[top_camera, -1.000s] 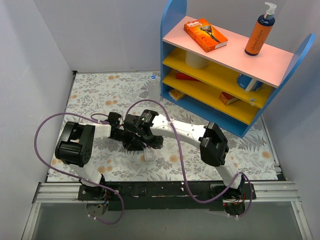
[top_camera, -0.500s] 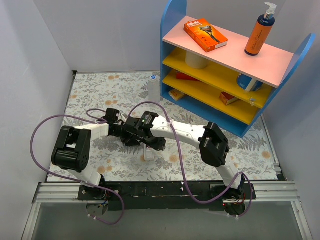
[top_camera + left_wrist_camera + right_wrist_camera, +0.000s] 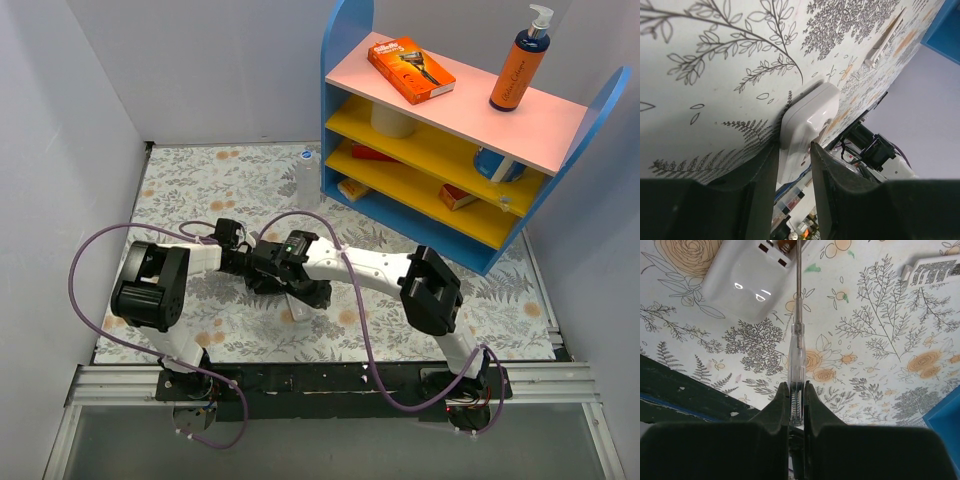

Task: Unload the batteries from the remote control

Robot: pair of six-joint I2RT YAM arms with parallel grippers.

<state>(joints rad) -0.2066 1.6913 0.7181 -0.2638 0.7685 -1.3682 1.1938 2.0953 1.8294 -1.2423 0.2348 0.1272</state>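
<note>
The white remote control (image 3: 807,122) lies on the floral mat, and my left gripper (image 3: 794,150) is shut on its far end. In the right wrist view the remote (image 3: 742,282) is at the top left with its open battery recess at the frame's edge. My right gripper (image 3: 796,387) is shut on a clear-handled screwdriver (image 3: 796,355), whose metal shaft reaches into that recess. The batteries cannot be made out. In the top view both grippers meet at the mat's middle, left (image 3: 256,268) and right (image 3: 298,284), and they hide part of the remote.
A slim white slotted cover (image 3: 935,270) lies on the mat apart from the remote. A clear blue-capped bottle (image 3: 308,172) stands by the blue shelf unit (image 3: 345,190) at the back right. White walls close in the mat's left and back sides.
The left arm's elbow swung out to the left and came back. The right gripper with the screwdriver shifted slightly toward the near side. Both grips stay unchanged.
</note>
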